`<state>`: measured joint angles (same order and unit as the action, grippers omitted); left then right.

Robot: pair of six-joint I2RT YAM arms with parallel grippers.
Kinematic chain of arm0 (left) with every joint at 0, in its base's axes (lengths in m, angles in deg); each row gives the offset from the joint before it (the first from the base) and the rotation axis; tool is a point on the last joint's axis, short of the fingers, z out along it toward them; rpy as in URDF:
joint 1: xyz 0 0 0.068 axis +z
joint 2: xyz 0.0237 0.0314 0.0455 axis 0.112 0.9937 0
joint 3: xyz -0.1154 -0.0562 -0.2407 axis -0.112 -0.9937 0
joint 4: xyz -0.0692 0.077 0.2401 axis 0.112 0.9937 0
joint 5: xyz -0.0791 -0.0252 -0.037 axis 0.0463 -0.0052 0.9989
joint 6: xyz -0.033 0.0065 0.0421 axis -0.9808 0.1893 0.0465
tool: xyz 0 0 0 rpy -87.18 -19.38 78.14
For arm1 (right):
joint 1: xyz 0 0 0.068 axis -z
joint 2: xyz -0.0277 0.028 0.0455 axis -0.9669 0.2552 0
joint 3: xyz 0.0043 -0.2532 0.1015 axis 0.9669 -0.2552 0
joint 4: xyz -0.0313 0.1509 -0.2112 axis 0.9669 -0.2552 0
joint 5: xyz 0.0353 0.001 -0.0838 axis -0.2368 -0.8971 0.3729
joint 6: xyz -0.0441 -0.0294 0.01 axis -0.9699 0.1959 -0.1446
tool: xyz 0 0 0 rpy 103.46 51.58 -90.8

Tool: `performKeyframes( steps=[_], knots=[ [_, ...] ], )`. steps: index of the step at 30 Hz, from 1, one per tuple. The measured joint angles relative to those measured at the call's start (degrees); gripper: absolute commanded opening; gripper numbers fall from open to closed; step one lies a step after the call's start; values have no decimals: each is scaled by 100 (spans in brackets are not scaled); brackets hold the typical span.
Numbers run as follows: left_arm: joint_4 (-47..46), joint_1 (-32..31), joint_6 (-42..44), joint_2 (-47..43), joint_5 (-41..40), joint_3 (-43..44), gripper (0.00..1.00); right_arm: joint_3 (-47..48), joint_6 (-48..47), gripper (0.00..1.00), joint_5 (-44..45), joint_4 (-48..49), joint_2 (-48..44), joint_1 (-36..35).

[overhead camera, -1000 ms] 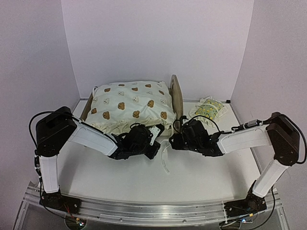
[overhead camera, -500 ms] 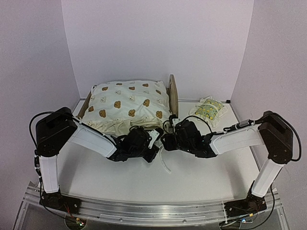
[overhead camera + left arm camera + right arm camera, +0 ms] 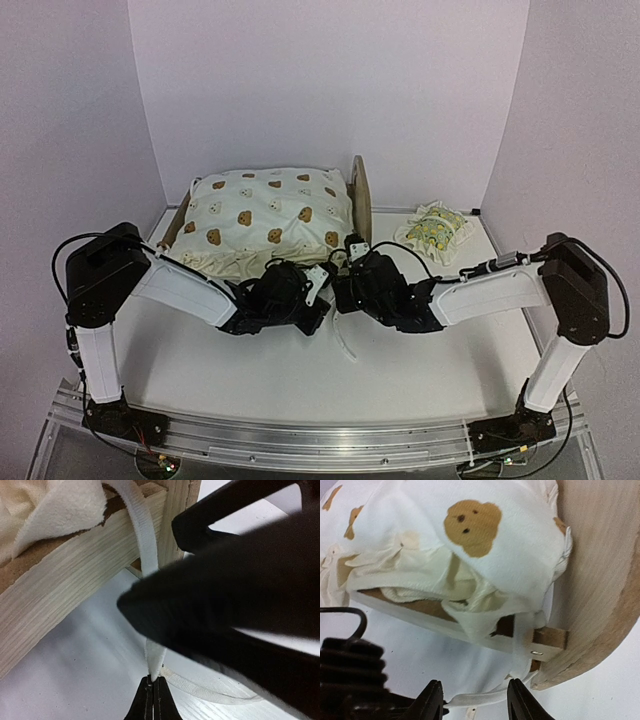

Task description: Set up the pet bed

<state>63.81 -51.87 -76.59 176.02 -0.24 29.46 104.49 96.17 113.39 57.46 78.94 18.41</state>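
Pinching a white strap (image 3: 149, 555), left end effector (image 3: 153, 682) sits by the pet bed (image 3: 75, 582); right end effector (image 3: 475, 692) spread.

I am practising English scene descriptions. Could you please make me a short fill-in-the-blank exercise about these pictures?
1. The left gripper is ___ on a white strap.
2. The right gripper has jaws that are ___.
3. The cushion shows brown ___.
4. The lemon pillow lies to the ___ of the bed.
Missing words: shut; open; bears; right.
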Motion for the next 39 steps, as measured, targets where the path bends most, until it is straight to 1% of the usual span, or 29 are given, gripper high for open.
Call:
performKeyframes(
  steps=[4,12,15,26,29,33,39],
  knots=[
    [-10,13,-33,-124,-35,-65,0,295,0,45,271,-206,191,15],
    [-13,87,-187,-211,-129,-203,0,854,-5,43,402,-704,594,16],
    [-13,93,-222,-214,-122,-203,0,971,2,41,476,-825,672,43],
    [-4,34,-217,-232,51,-203,0,1062,241,41,673,-1052,771,95],
    [-4,34,-217,-232,58,-203,0,1067,345,43,669,-1115,785,112],
    [0,33,-215,-232,59,-203,0,1088,520,48,624,-1243,785,138],
    [2,43,-228,-232,53,-201,0,1254,771,47,410,-1522,807,222]
  ],
)
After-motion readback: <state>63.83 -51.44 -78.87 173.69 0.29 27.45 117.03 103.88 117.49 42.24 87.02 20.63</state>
